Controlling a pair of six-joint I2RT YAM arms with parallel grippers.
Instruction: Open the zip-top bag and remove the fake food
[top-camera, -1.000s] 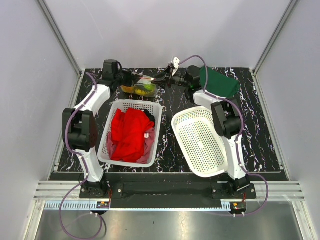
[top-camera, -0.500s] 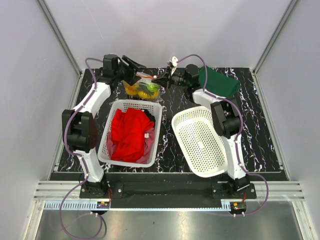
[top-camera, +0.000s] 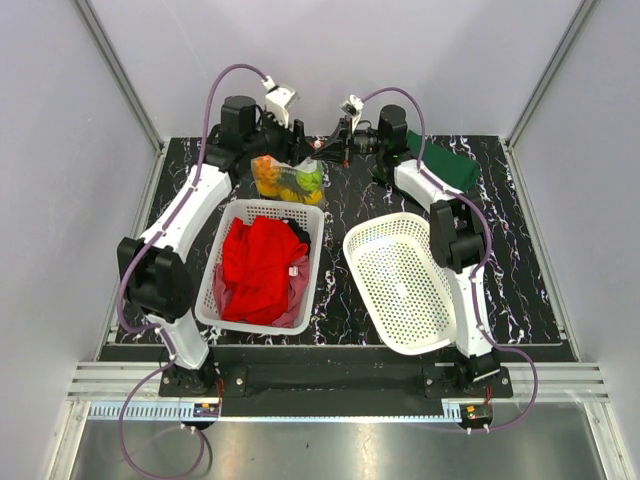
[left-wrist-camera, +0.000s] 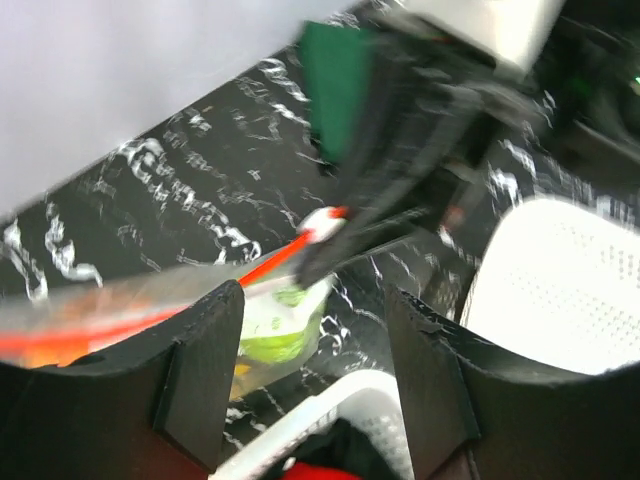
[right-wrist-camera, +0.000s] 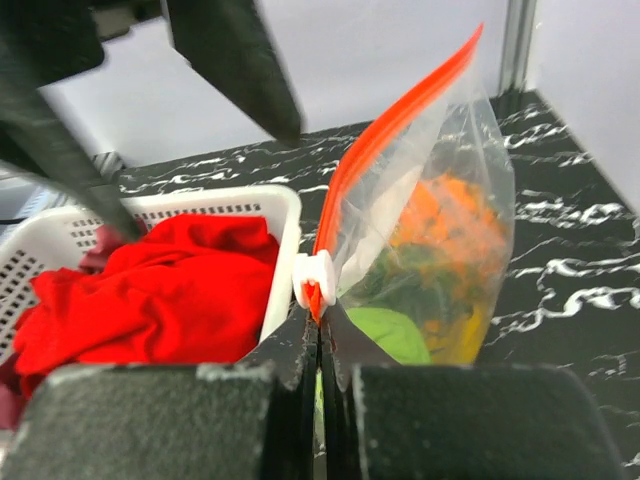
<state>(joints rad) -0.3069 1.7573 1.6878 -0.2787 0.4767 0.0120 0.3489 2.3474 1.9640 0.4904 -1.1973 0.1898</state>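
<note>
Well, closest to the arms' bases, two white baskets sit on the black table (top-camera: 520, 250). The left basket (top-camera: 213, 285) has a red cloth (top-camera: 262, 265) bunched up inside it. The right basket (top-camera: 400, 285) lies a little apart from it, next to the right arm, and it is full of small holes.

Just past the far rim of the left basket is the zip-top bag (top-camera: 288, 180). It sits between the two pincers. A red-orange zip strip (right-wrist-camera: 400, 110) runs along its mouth and looks like one closed line. The fake food (right-wrist-camera: 440, 250) is inside the bag. There is a green piece low down, orange bits beside it and a little yellow.

The right pincer (right-wrist-camera: 320, 325) is squeezed tight on the small white slider (right-wrist-camera: 312, 278) at one end of the strip. The left pincer (left-wrist-camera: 312, 300) is wide, with its two fingers (left-wrist-camera: 200, 370) far apart. The strip runs past the tip of one finger and does not go between them. I cannot tell if the bottom of the bag touches the table.

Farthest back, a dark green cloth (top-camera: 450, 170) lies on the table near the right arm, close to the far wall.
</note>
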